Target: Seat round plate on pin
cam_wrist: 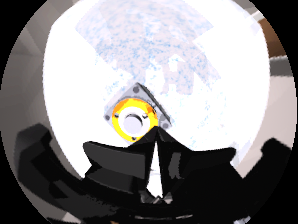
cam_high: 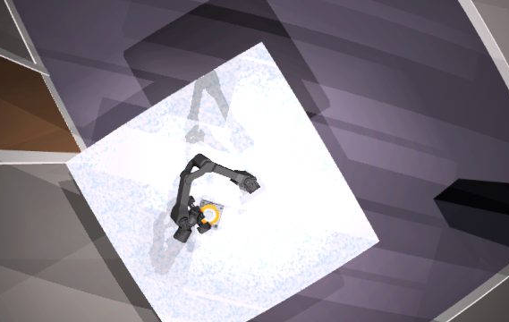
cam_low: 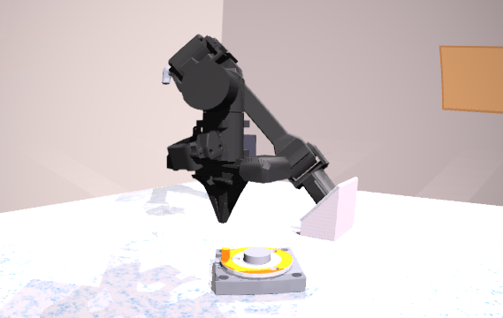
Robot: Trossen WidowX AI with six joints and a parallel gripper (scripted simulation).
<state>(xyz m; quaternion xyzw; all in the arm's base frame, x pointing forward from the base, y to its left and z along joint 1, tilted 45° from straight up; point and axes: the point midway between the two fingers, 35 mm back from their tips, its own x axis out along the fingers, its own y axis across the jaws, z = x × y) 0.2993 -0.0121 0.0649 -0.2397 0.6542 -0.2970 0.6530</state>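
Note:
The round plate [cam_high: 216, 217] [cam_low: 284, 261] [cam_wrist: 118, 125], yellow-orange and white, sits around the grey post [cam_high: 209, 215] [cam_low: 256, 255] [cam_wrist: 133, 122] on the square grey base [cam_low: 260, 286] [cam_wrist: 131, 93]. Its orange tab [cam_low: 225, 254] [cam_wrist: 151, 108] stands at the left in the exterior view. A dark line shows under the plate's front rim; whether it lies fully flat is unclear. Small holes show in its white ring. The pin cannot be made out. My gripper [cam_low: 223, 221] [cam_wrist: 156, 129] is shut and empty, above the tab's side of the plate in the exterior view, touching nothing.
A pale wedge-shaped block [cam_low: 346, 212] stands at the arm's foot, behind and right of the base in the exterior view. The arm arches over the white table [cam_high: 299, 179]. Round dark marks show at the base's corners.

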